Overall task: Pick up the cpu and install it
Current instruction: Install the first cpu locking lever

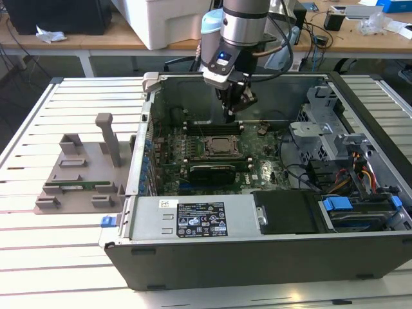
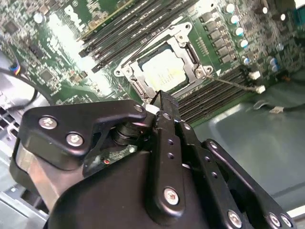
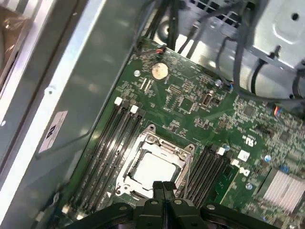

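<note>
Gripper: in both wrist views the black gripper [image 2: 160, 99] [image 3: 163, 186] sits in the foreground, nearest the lens. Its two fingers are pressed together along a thin seam and hold nothing.
Gripper position: in the exterior view it hangs inside the open computer case [image 1: 257, 264], tips pointing down, above the far edge of the socket [image 1: 222, 147].
Cpu: the cpu [image 2: 164, 70] [image 3: 153, 167] lies flat in the socket, pale metal top facing up, ringed by the socket's metal frame. The fingertips stand over its edge and look clear of it. I cannot tell whether the frame is latched.
Memory slots: long dark memory slots [image 3: 112, 143] run along both sides of the socket.
Motherboard: the green motherboard [image 3: 190, 102] carries a round coin cell [image 3: 159, 70], set well apart from the socket.
Case: the power supply [image 1: 193, 219] lies along the near wall — its labelled face is turned up.
Table: the case rests on a slatted table [image 1: 38, 251]. A grey fixture [image 1: 84, 174] stands on it at the exterior view's left, beside the case and well apart from the gripper.
</note>
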Motion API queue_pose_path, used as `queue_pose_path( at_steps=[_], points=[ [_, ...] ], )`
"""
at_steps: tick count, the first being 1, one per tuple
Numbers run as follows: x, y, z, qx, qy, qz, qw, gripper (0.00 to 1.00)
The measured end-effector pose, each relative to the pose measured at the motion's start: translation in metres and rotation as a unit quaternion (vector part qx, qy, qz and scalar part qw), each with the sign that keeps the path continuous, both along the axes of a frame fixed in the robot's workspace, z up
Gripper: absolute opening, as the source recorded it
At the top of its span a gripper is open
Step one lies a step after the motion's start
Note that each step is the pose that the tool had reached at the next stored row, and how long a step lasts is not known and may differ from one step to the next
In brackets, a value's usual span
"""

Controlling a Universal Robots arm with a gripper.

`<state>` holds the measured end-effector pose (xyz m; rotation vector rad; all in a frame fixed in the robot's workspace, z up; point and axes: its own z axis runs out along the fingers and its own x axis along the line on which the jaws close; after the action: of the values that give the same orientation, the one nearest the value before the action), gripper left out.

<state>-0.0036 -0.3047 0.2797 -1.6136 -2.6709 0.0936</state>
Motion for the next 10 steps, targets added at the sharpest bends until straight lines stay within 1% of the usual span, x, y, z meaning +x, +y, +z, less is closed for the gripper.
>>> queue_pose_path(
  at_steps=[1,3,5,10],
  points=[
    [0.0000,0.0000,0.0000,0.0000,0.0000,0.016,0.9999,0.11],
    [0.0000,0.0000,0.0000,0.0000,0.0000,0.032,0.9995,0.11],
    [0.0000,0.0000,0.0000,0.0000,0.0000,0.056,0.9984,0.11],
    [0.0000,0.0000,0.0000,0.0000,0.0000,0.094,0.9956,0.11]
  ],
)
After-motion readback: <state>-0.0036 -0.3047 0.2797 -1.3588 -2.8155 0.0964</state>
